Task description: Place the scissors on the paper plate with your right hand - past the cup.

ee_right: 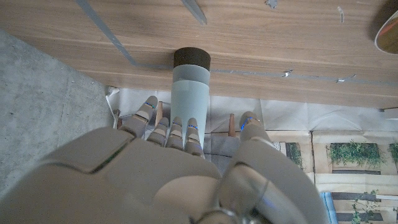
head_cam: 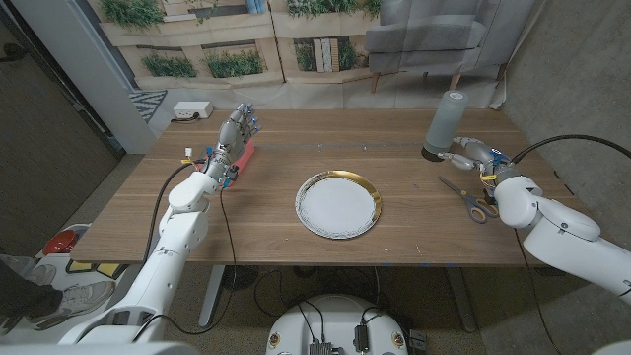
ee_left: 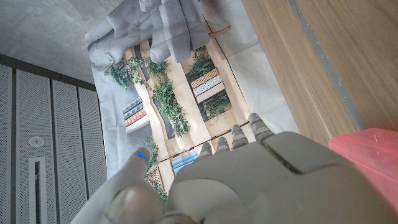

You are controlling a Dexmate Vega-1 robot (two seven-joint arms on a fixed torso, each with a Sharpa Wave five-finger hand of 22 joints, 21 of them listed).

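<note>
While the scissors [head_cam: 467, 196] are lying flat on the wooden table [head_cam: 266, 222] near its right edge, the right hand [head_cam: 471, 154] is hovering just beyond them, close beside the cup [head_cam: 446, 125]. The scissors' blades are pointing toward the cup and their handles are pointing toward the table's front edge, and nothing is gripping them. In the right wrist view the right hand [ee_right: 180, 168] is showing its back, with its fingers [ee_right: 166, 132] spread and reaching toward the cup [ee_right: 191, 99]; it is holding nothing and its fingers are apart. The cup is standing upright, pale grey with a dark base, near the table's far right corner.

The paper plate [head_cam: 339, 205], white with a gold rim, is sitting in the middle of the table, well apart from the scissors and to their left.

On the far left side of the table, the left hand [head_cam: 237, 133] is standing raised with its fingers pointing level toward the table's far edge and slightly apart. A red object [head_cam: 244, 157] is lying just beside it on the table; it is hard to tell from the head view whether the hand is touching it. In the left wrist view the left hand [ee_left: 249, 180] is showing its back with the fingers extended, and the red object [ee_left: 367, 155] is appearing at its side.
</note>
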